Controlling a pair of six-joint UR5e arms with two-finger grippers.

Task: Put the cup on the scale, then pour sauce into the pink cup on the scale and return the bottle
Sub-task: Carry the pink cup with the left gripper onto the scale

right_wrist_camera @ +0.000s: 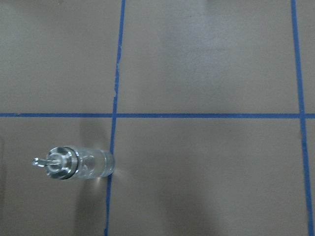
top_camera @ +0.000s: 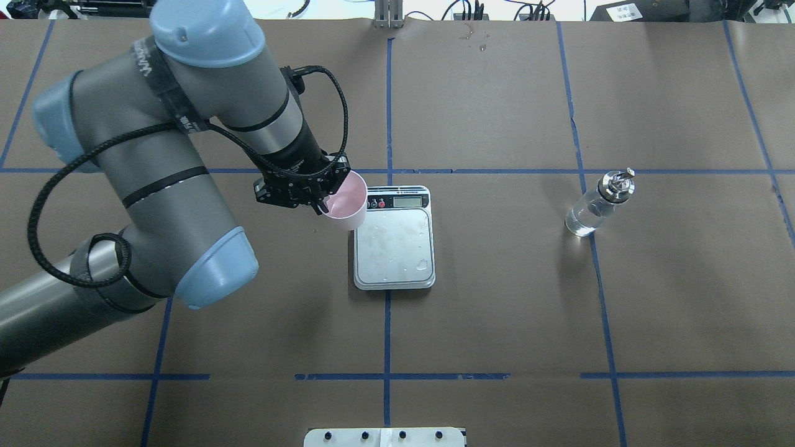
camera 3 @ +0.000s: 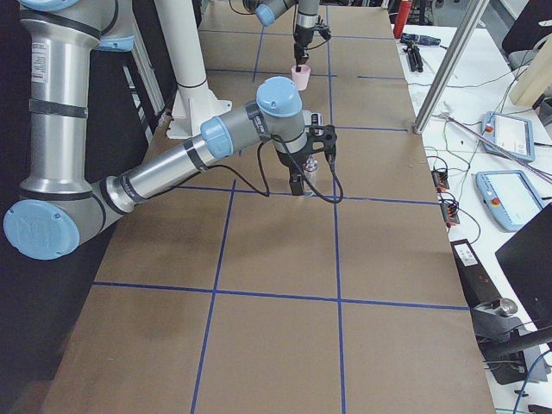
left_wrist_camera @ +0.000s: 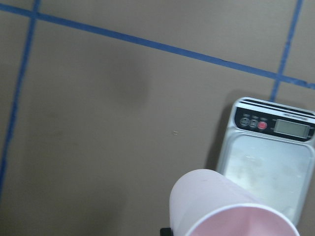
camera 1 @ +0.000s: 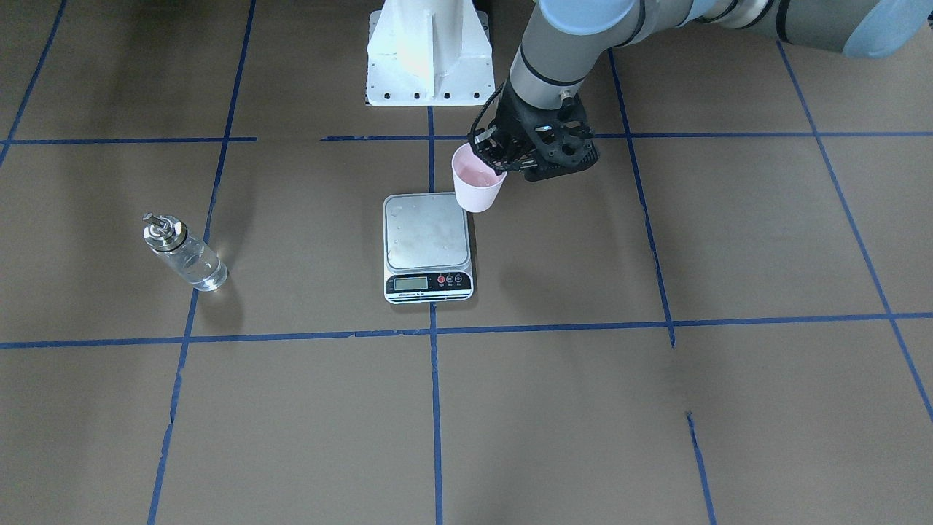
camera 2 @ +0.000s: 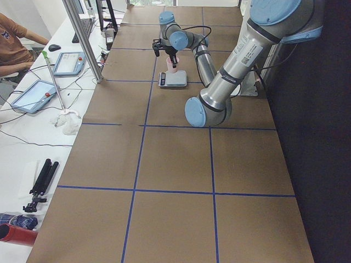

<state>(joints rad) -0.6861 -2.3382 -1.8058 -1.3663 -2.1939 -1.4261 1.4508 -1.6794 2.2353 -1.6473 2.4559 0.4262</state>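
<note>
Step 1 not done yet: left gripper [top_camera: 324, 202] pinches the cup [top_camera: 349, 205] by rim, in air at corner of the scale [top_camera: 394, 248]; bottle [top_camera: 595, 208] w/ sauce [top_camera: 581, 223] stands well apart, untouched; right gripper [camera 3: 302, 178] near it, fully open.

The cup [top_camera: 346, 202] hangs just beside the left edge of the scale [top_camera: 394, 248], apparently raised clear of it. The bottle [top_camera: 599, 205] stands upright, well apart to the scale's right.

Digits on scale [camera 1: 428, 233] illegible

L hand [top_camera: 324, 200] gripping, R hand [camera 3: 298, 183] hovering
</note>
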